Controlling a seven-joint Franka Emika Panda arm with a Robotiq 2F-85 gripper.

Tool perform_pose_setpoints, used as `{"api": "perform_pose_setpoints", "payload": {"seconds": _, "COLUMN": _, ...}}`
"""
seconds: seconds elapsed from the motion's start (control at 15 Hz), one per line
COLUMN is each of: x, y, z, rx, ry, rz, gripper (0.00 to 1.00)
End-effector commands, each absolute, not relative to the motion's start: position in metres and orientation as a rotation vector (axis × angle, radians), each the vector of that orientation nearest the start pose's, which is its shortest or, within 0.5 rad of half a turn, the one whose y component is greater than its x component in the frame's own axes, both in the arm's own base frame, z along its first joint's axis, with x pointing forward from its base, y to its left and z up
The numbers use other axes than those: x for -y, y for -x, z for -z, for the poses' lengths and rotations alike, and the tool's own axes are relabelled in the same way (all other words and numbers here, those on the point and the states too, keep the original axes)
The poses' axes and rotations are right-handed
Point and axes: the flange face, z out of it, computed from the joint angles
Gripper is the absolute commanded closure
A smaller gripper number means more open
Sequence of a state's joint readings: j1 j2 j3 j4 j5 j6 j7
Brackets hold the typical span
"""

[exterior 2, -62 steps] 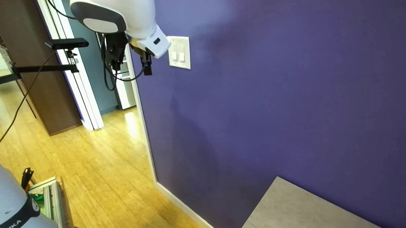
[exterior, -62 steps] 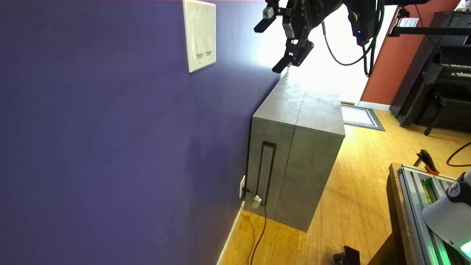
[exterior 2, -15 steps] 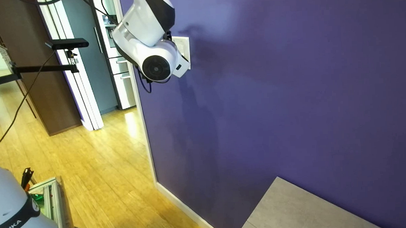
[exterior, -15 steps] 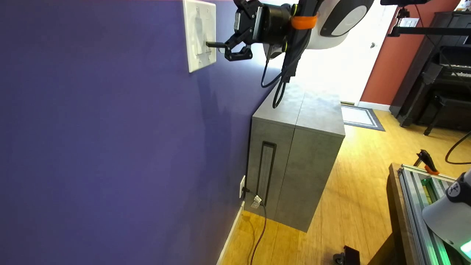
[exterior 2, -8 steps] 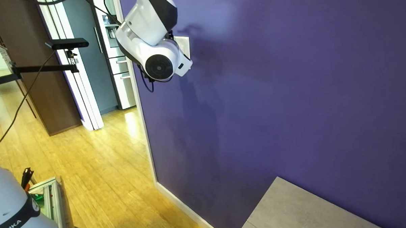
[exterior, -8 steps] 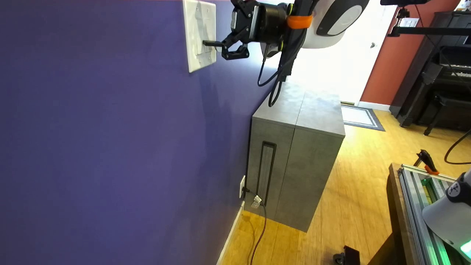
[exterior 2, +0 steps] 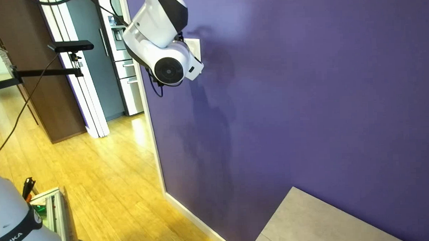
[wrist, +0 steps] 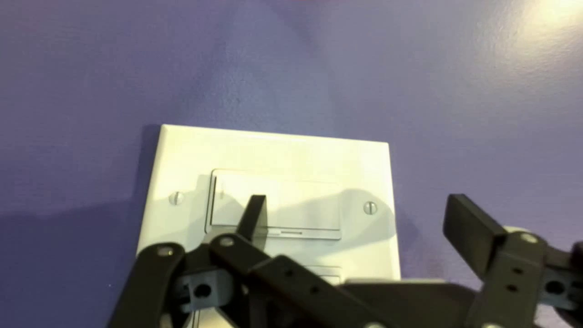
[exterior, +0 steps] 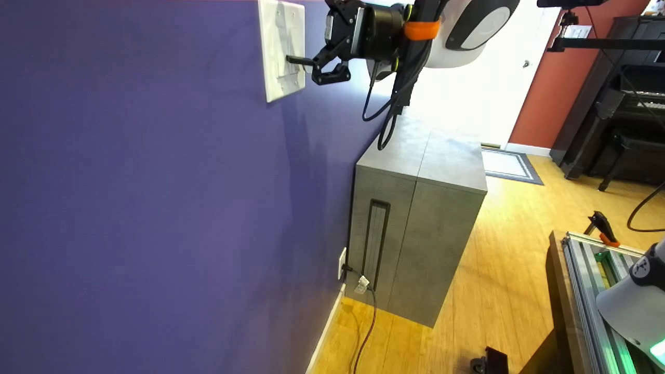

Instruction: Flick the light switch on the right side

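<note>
Gripper moved in to wall plate since earlier frame. Fingers wide apart, plate edge between them. Right-hand light switch partly hidden behind lower finger in an exterior view; contact can't be told.

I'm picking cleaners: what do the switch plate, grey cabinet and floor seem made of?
Switch plate: probably smooth white plastic, going by its even colour and bevelled edge.
Grey cabinet: perhaps dull laminate, given its mottled flat panels.
Floor: wood or a wood-look covering, satin, showing plank seams and reflected light.
</note>
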State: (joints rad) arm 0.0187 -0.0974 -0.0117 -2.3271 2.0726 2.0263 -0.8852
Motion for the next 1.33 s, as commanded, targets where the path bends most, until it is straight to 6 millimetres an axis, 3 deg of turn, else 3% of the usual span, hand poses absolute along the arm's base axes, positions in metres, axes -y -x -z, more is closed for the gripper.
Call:
{"api": "perform_pose_setpoints", "payload": {"seconds": 0.0, "x": -0.059, "y": -0.528, "z": -0.446, "rx": -0.407, "ry": 1.415, "rz": 0.614, "gripper": 0.00}}
{"api": "perform_pose_setpoints", "payload": {"seconds": 0.27, "x": -0.058, "y": -0.528, "z": -0.443, "rx": -0.421, "ry": 1.443, "rz": 0.601, "gripper": 0.00}}
{"api": "perform_pose_setpoints", "payload": {"seconds": 0.47, "x": -0.047, "y": -0.518, "z": -0.443, "rx": -0.567, "ry": 1.570, "rz": 0.550, "gripper": 0.00}}
{"api": "perform_pose_setpoints", "payload": {"seconds": 0.67, "x": -0.038, "y": -0.501, "z": -0.463, "rx": -0.678, "ry": 1.665, "rz": 0.495, "gripper": 0.00}}
{"api": "perform_pose_setpoints", "payload": {"seconds": 0.87, "x": -0.044, "y": -0.477, "z": -0.467, "rx": -0.693, "ry": 1.756, "rz": 0.337, "gripper": 0.00}}
{"api": "perform_pose_setpoints", "payload": {"seconds": 1.27, "x": -0.069, "y": -0.437, "z": -0.531, "rx": -0.601, "ry": 2.131, "rz": 0.308, "gripper": 0.00}}
